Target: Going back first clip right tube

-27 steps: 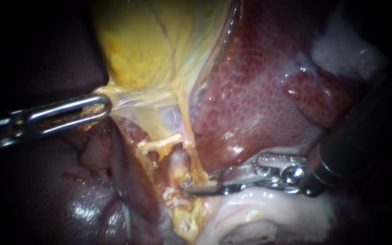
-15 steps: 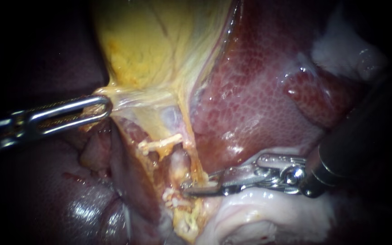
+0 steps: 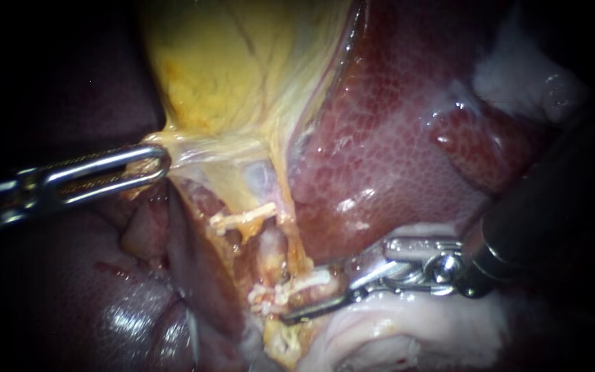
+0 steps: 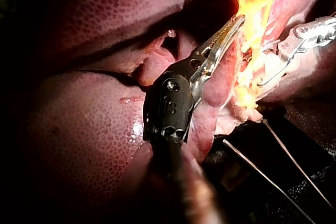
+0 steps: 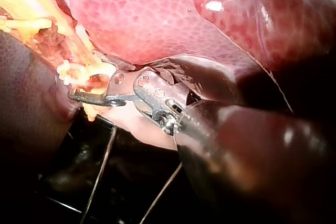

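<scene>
My left instrument [image 3: 154, 164] comes in from the left, its jaws shut on the pale membrane at the lower end of the yellow gallbladder [image 3: 221, 69], holding it taut. My right instrument [image 3: 305, 295] reaches in from the right with its jaws open. A white clip [image 3: 296, 285] lies across the pink tube [image 3: 270, 252] between them, just above the lower jaw. A second white clip [image 3: 242, 219] sits higher on the yellowish tissue. In the right wrist view the open jaws [image 5: 92, 85] frame the clip [image 5: 79, 70]. The left wrist view shows my left instrument's jaws [image 4: 223, 38] closed on tissue.
Mottled red liver [image 3: 394, 138] fills the right and upper right, with darker liver [image 3: 69, 296] at the lower left. Pale whitish tissue [image 3: 394, 324] lies under the right instrument's wrist. Thin dark wires [image 4: 273, 182] run below the tissue in the wrist views.
My right instrument's jaws have opened and its lower jaw has dropped, uncovering a white clip on the tube where the jaws were shut. The left instrument has not moved.
</scene>
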`<state>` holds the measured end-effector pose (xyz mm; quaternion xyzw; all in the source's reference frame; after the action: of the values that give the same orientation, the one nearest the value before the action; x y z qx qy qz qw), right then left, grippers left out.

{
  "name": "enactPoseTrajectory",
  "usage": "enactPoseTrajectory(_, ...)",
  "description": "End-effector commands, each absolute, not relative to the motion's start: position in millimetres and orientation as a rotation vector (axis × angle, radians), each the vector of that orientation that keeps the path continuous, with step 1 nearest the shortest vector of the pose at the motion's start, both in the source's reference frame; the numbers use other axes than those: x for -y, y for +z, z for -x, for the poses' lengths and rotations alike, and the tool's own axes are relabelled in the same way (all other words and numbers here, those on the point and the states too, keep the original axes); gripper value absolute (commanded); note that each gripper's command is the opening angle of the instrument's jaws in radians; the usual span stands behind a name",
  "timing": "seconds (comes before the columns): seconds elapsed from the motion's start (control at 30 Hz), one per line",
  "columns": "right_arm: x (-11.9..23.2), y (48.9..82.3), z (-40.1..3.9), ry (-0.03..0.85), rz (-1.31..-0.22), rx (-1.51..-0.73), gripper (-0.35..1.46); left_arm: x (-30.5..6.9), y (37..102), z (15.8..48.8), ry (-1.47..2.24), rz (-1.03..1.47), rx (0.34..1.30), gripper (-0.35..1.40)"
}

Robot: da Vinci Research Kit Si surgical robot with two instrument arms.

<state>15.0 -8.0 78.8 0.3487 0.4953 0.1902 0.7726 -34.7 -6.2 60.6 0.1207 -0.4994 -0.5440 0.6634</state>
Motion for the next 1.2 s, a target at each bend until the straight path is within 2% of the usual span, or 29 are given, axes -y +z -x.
enactPoseTrajectory(0.03,7.9,78.6,-15.0,0.406,-0.75,-1.077,0.59,6.2,60.6,34.6,-1.229,-0.273,1.129,-0.35)
enactPoseTrajectory(0.27,6.2,77.0,-14.0,0.353,-0.734,-1.101,0.6,6.2,60.6,34.6,-1.229,-0.273,1.129,-0.35)
enactPoseTrajectory(0.43,4.7,75.6,-11.6,0.354,-0.724,-1.107,0.6,6.2,60.6,34.6,-1.229,-0.273,1.129,-0.35)
enactPoseTrajectory(0.8,0.0,68.9,-6.3,0.379,-0.676,-1.146,0.6,6.3,60.8,34.7,-1.228,-0.272,1.129,-0.35)
enactPoseTrajectory(1.03,-2.5,64.8,-4.8,0.414,-0.671,-1.202,0.6,6.5,61.1,35.0,-1.229,-0.269,1.129,-0.35)
enactPoseTrajectory(1.2,-3.0,63.2,-4.5,0.425,-0.662,-1.219,0.6,6.6,61.4,35.3,-1.229,-0.266,1.13,-0.35)
